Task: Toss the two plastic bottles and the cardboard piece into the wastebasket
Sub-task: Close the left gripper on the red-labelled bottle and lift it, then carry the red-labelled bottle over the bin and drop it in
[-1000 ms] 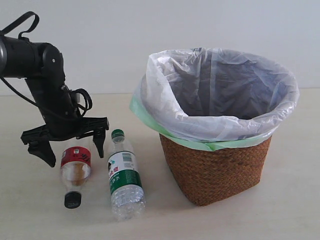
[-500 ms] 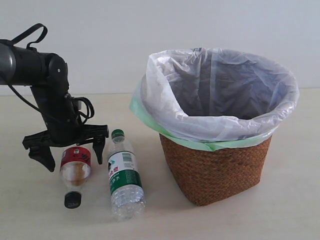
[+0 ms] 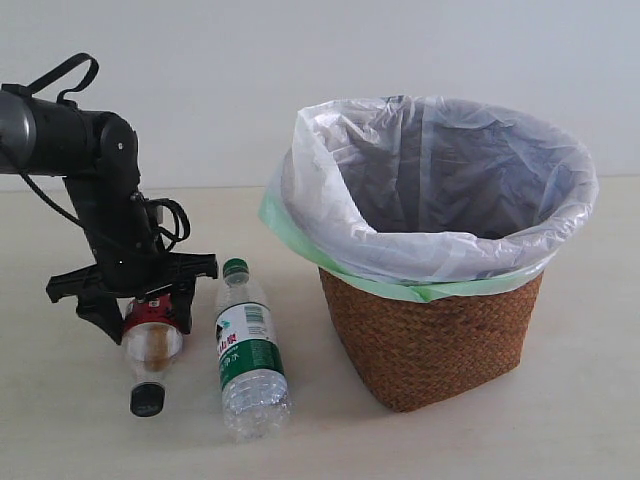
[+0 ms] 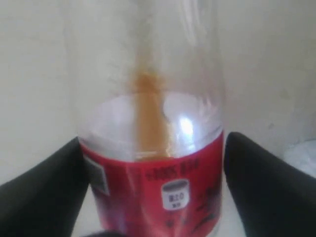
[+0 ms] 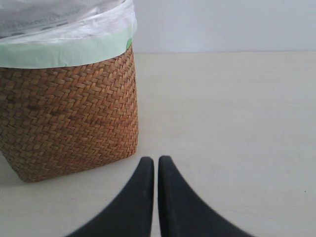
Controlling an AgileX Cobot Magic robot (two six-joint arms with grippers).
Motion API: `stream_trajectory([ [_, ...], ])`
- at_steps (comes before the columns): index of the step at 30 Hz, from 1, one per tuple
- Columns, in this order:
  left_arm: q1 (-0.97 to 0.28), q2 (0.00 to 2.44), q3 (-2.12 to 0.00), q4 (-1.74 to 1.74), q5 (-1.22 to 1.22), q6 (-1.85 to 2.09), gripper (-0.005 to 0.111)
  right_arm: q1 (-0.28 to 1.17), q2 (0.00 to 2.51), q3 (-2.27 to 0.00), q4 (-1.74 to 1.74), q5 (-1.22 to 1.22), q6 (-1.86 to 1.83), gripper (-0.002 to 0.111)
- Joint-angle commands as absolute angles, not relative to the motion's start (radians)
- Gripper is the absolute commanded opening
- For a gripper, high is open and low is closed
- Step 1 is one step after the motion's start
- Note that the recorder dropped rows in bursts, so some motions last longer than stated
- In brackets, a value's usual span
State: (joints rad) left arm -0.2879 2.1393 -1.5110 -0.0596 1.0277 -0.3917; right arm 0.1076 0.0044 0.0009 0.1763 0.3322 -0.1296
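The red-label bottle (image 3: 152, 340) lies on the table with its black cap (image 3: 146, 400) toward the front. My left gripper (image 3: 145, 326) reaches down over it, its black fingers pressed against both sides of the red label (image 4: 158, 192); the bottle still rests on the table. Just to its right the green-label bottle (image 3: 248, 352) lies with its green cap pointing back. Further right stands the wicker wastebasket (image 3: 430, 340), lined with white and green bags. My right gripper (image 5: 156, 161) is shut on nothing, low over the table beside the wastebasket (image 5: 69, 113). The cardboard piece is out of view.
The wastebasket's bag rim (image 3: 440, 250) flares wide above the wicker. A pale wall runs behind the table. The right arm does not show in the exterior view.
My left gripper came down over the red-label bottle and its fingers closed in from a wide spread to the bottle's sides. The green-label bottle and wastebasket stayed put.
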Motion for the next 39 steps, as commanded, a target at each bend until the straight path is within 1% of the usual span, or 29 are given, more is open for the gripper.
stream_trajectory([
  [1,-0.289,2.142,-1.511,-0.056,0.995,-0.407,0.06,0.102,0.0,0.0,0.171,0.326,-0.134,0.0],
  [8,-0.289,2.159,-1.511,-0.056,0.968,-0.404,0.059,0.102,0.0,0.0,0.171,0.326,-0.134,0.0],
  [11,-0.289,2.176,-1.511,-0.056,0.972,-0.404,0.056,0.102,0.0,0.0,0.171,0.326,-0.134,0.0],
  [13,-0.289,2.182,-1.511,-0.039,0.983,-0.404,0.048,0.102,0.0,0.0,0.171,0.326,-0.134,0.0],
  [14,-0.289,2.182,-1.511,0.01,0.986,-0.404,0.034,0.102,0.0,0.0,0.171,0.326,-0.134,0.0],
  [15,-0.289,2.182,-1.511,0.025,0.993,-0.404,0.025,0.102,0.0,0.0,0.171,0.326,-0.134,0.0],
  [16,-0.287,2.182,-1.511,0.056,1.013,-0.404,0.011,0.102,0.0,0.0,0.171,0.326,-0.134,0.0],
  [17,-0.287,2.182,-1.512,0.073,1.029,-0.404,0.004,0.102,0.0,0.0,0.171,0.326,-0.134,0.0],
  [21,-0.287,2.136,-1.512,0.182,1.11,-0.411,0.004,0.102,0.0,0.0,0.171,0.326,-0.134,0.0],
  [23,-0.287,2.063,-1.501,0.198,1.083,-0.412,0.004,0.102,0.0,0.0,0.171,0.326,-0.134,0.0],
  [26,-0.287,1.892,-1.419,0.213,0.933,-0.364,0.004,0.102,0.0,0.0,0.171,0.326,-0.134,0.0],
  [29,-0.285,1.715,-1.284,0.252,0.745,-0.365,0.004,0.102,0.0,0.0,0.171,0.326,-0.134,0.0],
  [33,-0.265,1.599,-1.169,0.252,0.589,-0.365,0.004,0.102,0.0,0.0,0.171,0.326,-0.134,0.0],
  [39,-0.196,1.425,-0.991,0.256,0.362,-0.352,0.004,0.102,0.0,0.0,0.171,0.326,-0.134,0.0],
])
